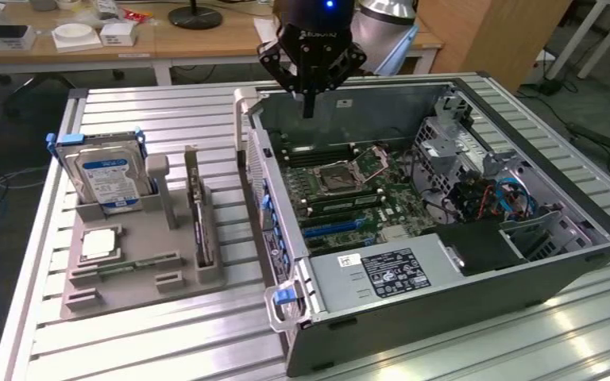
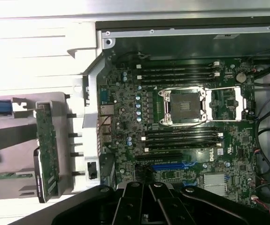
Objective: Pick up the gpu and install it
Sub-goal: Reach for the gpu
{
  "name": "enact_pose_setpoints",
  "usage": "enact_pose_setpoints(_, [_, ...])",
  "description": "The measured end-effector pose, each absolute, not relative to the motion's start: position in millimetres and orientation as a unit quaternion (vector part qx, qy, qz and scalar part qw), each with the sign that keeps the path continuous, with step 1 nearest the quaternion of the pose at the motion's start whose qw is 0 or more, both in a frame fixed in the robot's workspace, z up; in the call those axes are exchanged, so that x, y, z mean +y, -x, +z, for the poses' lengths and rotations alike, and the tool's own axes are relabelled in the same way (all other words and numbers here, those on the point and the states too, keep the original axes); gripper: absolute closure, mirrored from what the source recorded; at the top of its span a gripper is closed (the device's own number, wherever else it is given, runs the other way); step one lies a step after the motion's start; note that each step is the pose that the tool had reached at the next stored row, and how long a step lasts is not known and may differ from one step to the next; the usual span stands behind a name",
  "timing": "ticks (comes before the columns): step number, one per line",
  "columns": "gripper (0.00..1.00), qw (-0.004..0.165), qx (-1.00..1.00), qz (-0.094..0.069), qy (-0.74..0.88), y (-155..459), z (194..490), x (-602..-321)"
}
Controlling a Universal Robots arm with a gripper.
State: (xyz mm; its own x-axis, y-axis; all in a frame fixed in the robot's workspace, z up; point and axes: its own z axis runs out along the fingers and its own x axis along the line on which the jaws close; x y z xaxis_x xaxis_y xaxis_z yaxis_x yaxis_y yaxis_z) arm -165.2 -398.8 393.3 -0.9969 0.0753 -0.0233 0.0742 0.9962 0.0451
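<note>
The gpu stands on its long edge in a slot of the grey holder, to the exterior view's left of the open computer case. In the wrist view the gpu shows as a thin green-edged board with a dark face beside the case wall. My gripper hangs over the far end of the case, above the motherboard, well apart from the gpu. Its fingers are shut together with nothing between them. The gripper base shows dark below the motherboard's blue slot in the wrist view.
A silver hard drive with a blue label stands upright in the holder, with a CPU chip and a RAM stick lying near it. The power supply and drive cage with cables fill the case's near side.
</note>
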Motion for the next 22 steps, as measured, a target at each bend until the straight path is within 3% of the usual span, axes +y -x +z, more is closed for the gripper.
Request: enact_pose_setpoints(22, [0.9, 0.012, 0.999, 0.022, -0.037, 211.0, 393.3, -398.9])
